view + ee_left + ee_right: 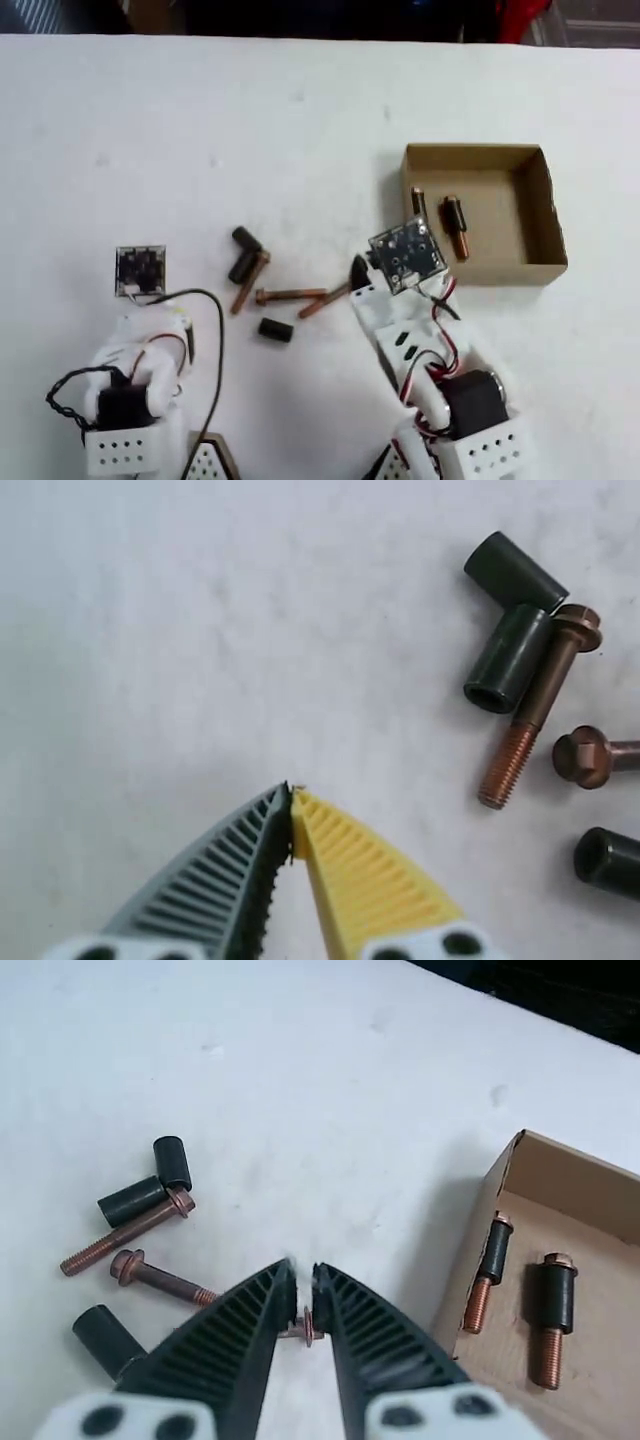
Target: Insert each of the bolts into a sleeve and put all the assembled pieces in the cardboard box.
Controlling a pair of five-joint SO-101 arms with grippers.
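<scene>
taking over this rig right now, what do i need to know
left gripper: jaws shut, empty, above the table.
right gripper: at the head of one loose bolt, grip unclear.
done: two assembled pieces lie in the cardboard box.
left to do: that bolt, two more bolts and three sleeves lie loose on the table, none inserted; assemble and box all three.

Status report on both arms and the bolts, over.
Left gripper shut over table. Right gripper at head of loose bolt. Two sleeved bolts in cardboard box. Three sleeves loose.
</scene>
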